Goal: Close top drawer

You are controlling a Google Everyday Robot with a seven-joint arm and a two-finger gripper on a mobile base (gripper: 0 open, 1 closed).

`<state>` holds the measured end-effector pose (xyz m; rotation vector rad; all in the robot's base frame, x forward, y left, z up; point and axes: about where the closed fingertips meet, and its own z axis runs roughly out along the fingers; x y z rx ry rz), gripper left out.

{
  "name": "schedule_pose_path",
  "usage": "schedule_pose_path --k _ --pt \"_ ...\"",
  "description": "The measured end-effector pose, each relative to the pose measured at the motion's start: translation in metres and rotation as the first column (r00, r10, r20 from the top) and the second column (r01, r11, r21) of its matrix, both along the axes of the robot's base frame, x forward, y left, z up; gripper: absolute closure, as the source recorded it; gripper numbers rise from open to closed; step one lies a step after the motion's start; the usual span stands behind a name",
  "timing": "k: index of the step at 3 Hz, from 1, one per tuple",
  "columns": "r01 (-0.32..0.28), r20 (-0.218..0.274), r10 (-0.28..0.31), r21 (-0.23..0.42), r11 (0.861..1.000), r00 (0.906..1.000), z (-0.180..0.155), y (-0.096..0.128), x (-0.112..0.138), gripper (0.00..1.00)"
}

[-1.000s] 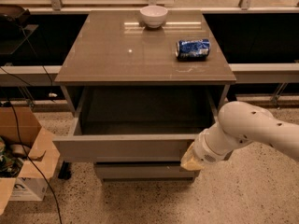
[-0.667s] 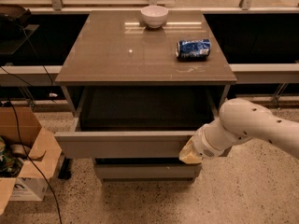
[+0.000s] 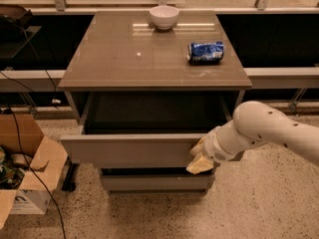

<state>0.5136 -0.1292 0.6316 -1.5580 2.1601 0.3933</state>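
Note:
The top drawer (image 3: 132, 150) of the grey-brown cabinet stands pulled out, its plain front panel facing me and its dark inside showing behind it. My gripper (image 3: 199, 159), with yellowish fingers on a white arm coming in from the right, rests against the right end of the drawer's front panel. Of the two flat drawer fronts beneath, the middle one is hidden under the open drawer and the bottom one is in plain view.
On the cabinet top (image 3: 124, 59) stand a white bowl (image 3: 164, 17) at the back and a blue can (image 3: 205, 52) lying on its side at the right. An open cardboard box (image 3: 25, 163) with cables sits on the floor at the left. Speckled floor lies in front.
The gripper has stayed against the drawer front's right end, shifting slightly left. The drawer front looks a little nearer to the cabinet.

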Motion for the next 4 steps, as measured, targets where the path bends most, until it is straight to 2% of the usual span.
schedule_pose_path --k 1,2,3,4 --pt "0.006 0.014 -0.006 0.012 1.000 0.9999 0.002 0.000 0.007 0.00" --pt "0.019 0.060 -0.022 0.047 0.999 0.9980 0.011 -0.001 0.039 0.00" --pt "0.018 0.077 -0.023 0.065 0.998 0.9968 0.015 0.001 0.054 0.00" --pt "0.014 0.070 -0.021 0.103 0.995 0.9973 0.012 0.004 0.067 0.00"
